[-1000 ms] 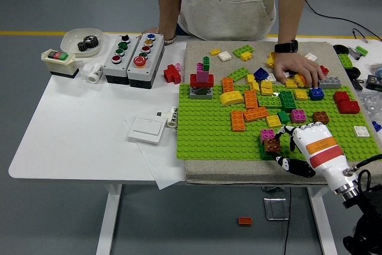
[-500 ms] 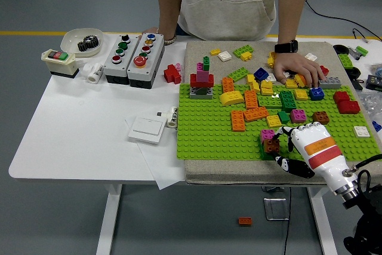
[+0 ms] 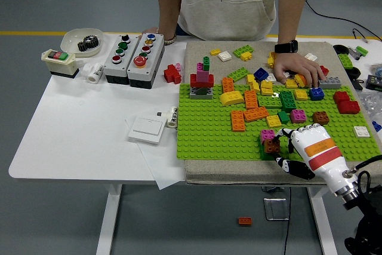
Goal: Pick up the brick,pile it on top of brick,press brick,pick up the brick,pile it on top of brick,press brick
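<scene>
My right hand, white with black fingertips, reaches in from the lower right. Its fingers curl around a small brown brick near the front edge of the green baseplate. The brown brick sits on a green brick, right beside a magenta brick. The thumb lies below and in front of the brick. Several loose bricks in orange, yellow, green and blue cover the plate's far right part. A person's hand rests on bricks at the far right.
A small tower of grey, red, magenta and green bricks stands on the plate's far left. Two button boxes, a white dish with a gear and a white switch plate lie to the left. A person stands at the far side.
My right hand has not moved, staying at the brown brick. The person's hand has stayed where it was.
</scene>
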Tool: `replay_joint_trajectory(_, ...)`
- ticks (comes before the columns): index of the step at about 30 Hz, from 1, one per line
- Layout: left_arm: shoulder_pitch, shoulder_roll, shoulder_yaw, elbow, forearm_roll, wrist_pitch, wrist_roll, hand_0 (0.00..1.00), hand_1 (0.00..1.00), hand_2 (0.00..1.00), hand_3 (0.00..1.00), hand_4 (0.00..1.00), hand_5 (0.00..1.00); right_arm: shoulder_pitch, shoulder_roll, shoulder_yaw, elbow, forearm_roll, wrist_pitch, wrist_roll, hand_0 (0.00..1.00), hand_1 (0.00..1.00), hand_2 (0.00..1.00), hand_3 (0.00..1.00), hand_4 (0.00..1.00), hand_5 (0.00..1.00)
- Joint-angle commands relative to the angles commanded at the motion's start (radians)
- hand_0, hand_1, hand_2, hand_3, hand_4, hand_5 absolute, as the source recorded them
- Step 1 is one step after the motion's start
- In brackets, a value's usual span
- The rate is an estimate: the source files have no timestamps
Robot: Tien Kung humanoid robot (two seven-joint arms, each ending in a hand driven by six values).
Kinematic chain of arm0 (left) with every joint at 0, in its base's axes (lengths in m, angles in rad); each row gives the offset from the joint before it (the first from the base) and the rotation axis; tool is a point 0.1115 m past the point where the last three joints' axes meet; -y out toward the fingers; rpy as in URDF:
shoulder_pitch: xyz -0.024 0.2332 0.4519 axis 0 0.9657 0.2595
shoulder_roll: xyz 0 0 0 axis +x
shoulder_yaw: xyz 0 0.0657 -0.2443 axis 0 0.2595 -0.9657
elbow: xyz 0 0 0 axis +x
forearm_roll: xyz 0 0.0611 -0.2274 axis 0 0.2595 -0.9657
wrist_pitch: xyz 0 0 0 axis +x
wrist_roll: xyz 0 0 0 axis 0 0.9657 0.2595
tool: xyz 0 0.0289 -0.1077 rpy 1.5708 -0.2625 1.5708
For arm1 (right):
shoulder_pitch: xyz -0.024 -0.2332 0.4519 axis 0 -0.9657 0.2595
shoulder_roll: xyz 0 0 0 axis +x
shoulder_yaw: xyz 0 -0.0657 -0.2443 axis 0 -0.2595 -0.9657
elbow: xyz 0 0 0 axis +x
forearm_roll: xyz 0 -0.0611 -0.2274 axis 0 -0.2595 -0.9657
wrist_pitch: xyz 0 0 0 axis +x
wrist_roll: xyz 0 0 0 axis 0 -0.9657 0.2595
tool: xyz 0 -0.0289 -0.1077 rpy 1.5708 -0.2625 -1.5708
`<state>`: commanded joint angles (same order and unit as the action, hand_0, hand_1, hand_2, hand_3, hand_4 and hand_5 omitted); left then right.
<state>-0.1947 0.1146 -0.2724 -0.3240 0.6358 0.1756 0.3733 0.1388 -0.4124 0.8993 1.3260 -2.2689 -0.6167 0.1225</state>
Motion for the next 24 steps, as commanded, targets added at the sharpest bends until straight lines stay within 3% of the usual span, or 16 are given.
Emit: replay_joint_trajectory(24, 0.001, 0.0, -0.002, 0.0, 0.003, 0.0, 0.001, 0.862, 0.813, 0.817, 0.623, 0.715, 0.684, 0.018, -0.016, -0.016, 0.002, 0.0, 0.027, 0.023, 0.26, 0.196, 0.267, 0.52, 0.743, 0.216)
